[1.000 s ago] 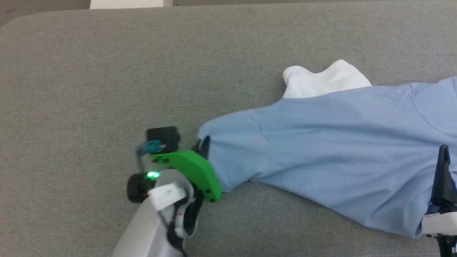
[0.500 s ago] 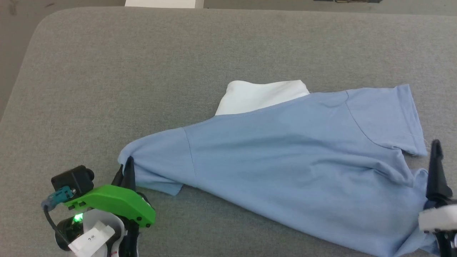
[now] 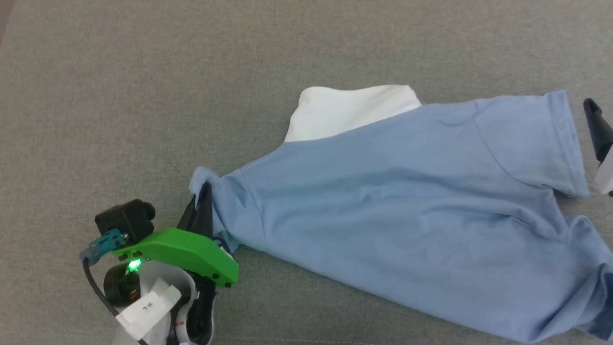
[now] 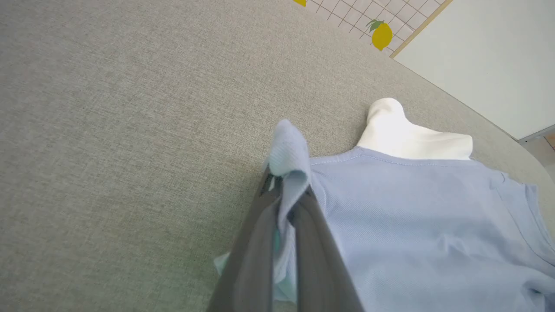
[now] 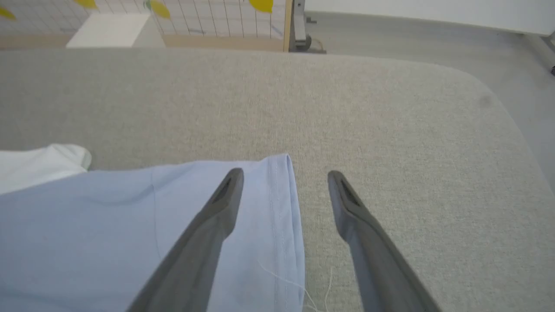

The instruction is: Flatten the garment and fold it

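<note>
The left tool (image 4: 284, 193) is clenched on a sleeve tip (image 4: 288, 147) of the garment (image 3: 407, 201), which lies rumpled and slanted across the grey desk (image 3: 119, 96) (white inner patch (image 3: 349, 110) showing at its far edge). To flatten it, I judge that sleeve should be drawn outward, low and level, into the bare desk there. The right tool (image 5: 284, 175) hangs released astride the other sleeve's hem (image 5: 282, 208), clear desk beyond.

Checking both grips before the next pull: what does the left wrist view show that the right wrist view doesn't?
Left wrist view: left gripper shut on a bunched sleeve of the garment. Right wrist view: right gripper open, one finger over the other sleeve's hem, one over the grey surface. Both: the blue garment, its white patch, the grey surface.
</note>
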Motion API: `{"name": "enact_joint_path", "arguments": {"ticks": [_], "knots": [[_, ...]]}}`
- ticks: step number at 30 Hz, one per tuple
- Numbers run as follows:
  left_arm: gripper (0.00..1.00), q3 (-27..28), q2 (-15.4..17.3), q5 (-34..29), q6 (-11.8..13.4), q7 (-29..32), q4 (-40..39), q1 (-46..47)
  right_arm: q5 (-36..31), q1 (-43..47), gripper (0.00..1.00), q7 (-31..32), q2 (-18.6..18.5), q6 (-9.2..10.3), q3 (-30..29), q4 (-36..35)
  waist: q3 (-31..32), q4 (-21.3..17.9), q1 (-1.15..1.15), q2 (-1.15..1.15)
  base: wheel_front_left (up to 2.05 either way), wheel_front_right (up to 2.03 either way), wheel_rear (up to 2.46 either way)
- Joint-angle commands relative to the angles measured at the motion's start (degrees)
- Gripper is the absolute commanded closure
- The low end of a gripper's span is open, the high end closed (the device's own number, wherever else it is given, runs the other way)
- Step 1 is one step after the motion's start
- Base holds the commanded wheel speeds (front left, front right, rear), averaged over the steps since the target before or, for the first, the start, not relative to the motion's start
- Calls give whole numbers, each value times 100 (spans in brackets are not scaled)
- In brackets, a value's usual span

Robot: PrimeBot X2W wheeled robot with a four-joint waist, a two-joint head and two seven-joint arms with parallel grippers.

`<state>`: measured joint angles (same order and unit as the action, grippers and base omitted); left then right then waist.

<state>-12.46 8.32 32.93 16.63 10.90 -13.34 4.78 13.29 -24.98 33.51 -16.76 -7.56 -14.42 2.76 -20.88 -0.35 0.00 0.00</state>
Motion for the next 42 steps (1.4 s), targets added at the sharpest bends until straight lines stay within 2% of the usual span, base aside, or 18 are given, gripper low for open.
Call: {"name": "enact_joint_path", "arguments": {"ticks": [1, 4, 8, 19, 20, 21, 22, 26, 29, 33, 36, 40, 42], "knots": [[100, -28, -41, -49, -34, -48, 25, 124, -44, -143, 0, 237, -142, 8, 32, 154, -257, 155, 0, 0, 0, 0, 0], [100, -89, -111, -42, -57, -117, 110, 217, -2, -461, 0, 704, -255, 8, -57, 500, -422, 285, 0, 0, 0, 0, 0], [100, -176, -176, -37, -80, -174, 192, 291, -146, -701, 0, 825, -525, 8, -27, 792, -612, 456, 0, 0, 0, 0, 0], [100, -299, -249, -25, -83, -252, 269, 370, 74, -886, 0, 1258, -606, 8, -92, 1469, -897, 713, 0, 0, 0, 0, 0], [100, -310, -252, -27, -79, -246, 275, 385, 148, -905, 9, 1357, -605, 8, -99, 1522, -904, 722, 0, 0, 0, 0, 0], [100, -317, -253, -28, -77, -240, 278, 396, 200, -920, 78, 1428, -597, 8, -116, 1551, -906, 728, 0, 0, 0, 0, 0], [100, -324, -251, -30, -74, -231, 285, 407, 272, -932, 100, 1529, -576, 8, -130, 1571, -898, 731, 0, 0, 0, 0, 0], [100, -323, -225, -11, -68, -193, 322, 402, 506, -893, 100, 1832, -498, 8, -125, 1480, -753, 691, 0, 0, 0, 0, 0], [100, -316, -222, 81, -126, -177, 317, 373, 610, -822, 100, 1729, -403, 8, -217, 1302, -572, 632, 0, 0, 0, 0, 0], [100, -307, -245, 202, -256, -271, 365, 416, 676, -662, 100, 1181, -197, 8, -278, 1081, -225, 516, 0, 0, 0, 0, 0], [100, -300, -270, 259, -414, -446, 478, 583, 794, -531, 100, 584, 99, 8, -259, 941, 105, 404, 0, 0, 0, 0, 0], [100, -182, -298, 317, -553, -680, 694, 1024, 948, -460, 100, -61, 417, 8, -56, 767, 575, 244, 0, 0, 0, 0, 0], [100, -181, -210, 248, -651, -686, 855, 1350, 957, -518, 100, -336, 529, 8, 54, 704, 794, 165, 0, 0, 0, 0, 0]]}}
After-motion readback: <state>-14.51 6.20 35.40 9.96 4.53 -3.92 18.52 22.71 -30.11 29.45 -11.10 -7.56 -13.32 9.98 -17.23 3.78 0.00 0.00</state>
